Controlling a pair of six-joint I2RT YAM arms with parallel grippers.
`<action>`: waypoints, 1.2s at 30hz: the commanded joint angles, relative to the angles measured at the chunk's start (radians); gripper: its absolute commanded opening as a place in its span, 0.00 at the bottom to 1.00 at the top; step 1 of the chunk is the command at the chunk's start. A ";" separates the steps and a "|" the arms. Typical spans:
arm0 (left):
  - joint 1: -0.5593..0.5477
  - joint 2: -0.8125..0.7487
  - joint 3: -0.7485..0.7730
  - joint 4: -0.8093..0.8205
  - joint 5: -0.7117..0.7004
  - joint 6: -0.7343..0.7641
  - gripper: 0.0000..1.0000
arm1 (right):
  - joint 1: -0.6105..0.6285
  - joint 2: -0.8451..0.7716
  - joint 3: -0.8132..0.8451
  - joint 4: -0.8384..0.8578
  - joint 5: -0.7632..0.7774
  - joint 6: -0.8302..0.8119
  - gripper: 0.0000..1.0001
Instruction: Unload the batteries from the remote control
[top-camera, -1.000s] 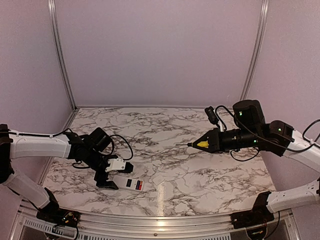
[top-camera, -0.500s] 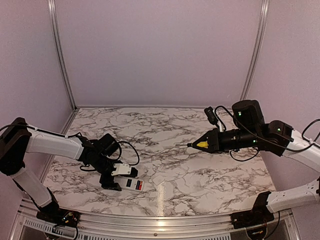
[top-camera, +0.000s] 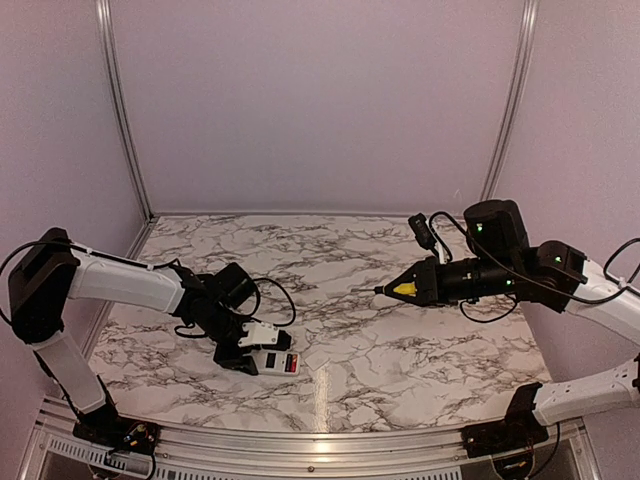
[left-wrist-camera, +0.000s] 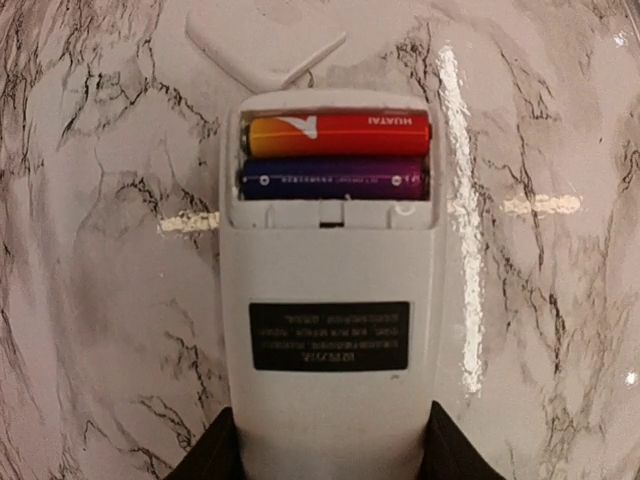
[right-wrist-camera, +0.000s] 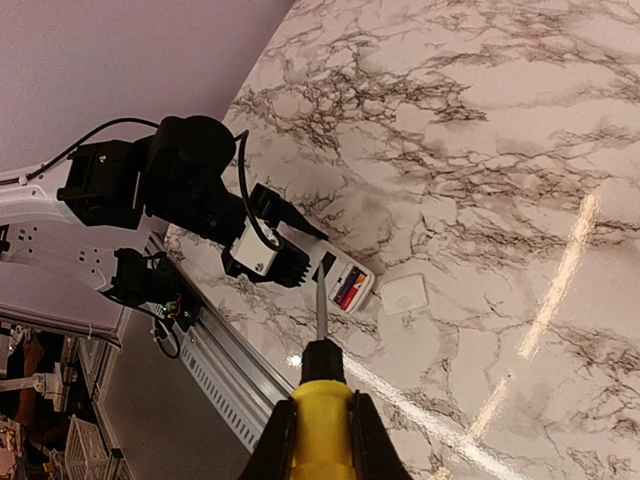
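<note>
While remote control (left-wrist-camera: 330, 300) is lying back-up on bench (left-wrist-camera: 100, 300), batteries (left-wrist-camera: 340, 135) exposed, I'm watching left jaws clamping its sides, right jaws clamping screwdriver (right-wrist-camera: 320, 420).

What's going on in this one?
The remote control lies back-up on the marble table with its battery bay open. The red battery and the dark blue battery both sit inside. The white cover lies on the table just past the open end. The left gripper straddles the remote's other end; whether it clamps it is unclear. The right gripper holds a yellow-handled screwdriver in the air, away from the remote.
</note>
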 joint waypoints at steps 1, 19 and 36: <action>-0.052 0.029 0.091 -0.010 0.026 -0.100 0.08 | -0.001 -0.009 -0.007 -0.012 0.021 -0.011 0.00; -0.188 0.203 0.213 0.079 -0.079 -0.417 0.17 | -0.001 0.000 -0.016 0.004 0.026 -0.016 0.00; -0.192 -0.032 0.070 0.300 -0.091 -0.496 0.99 | -0.001 0.025 0.051 -0.040 0.040 -0.042 0.00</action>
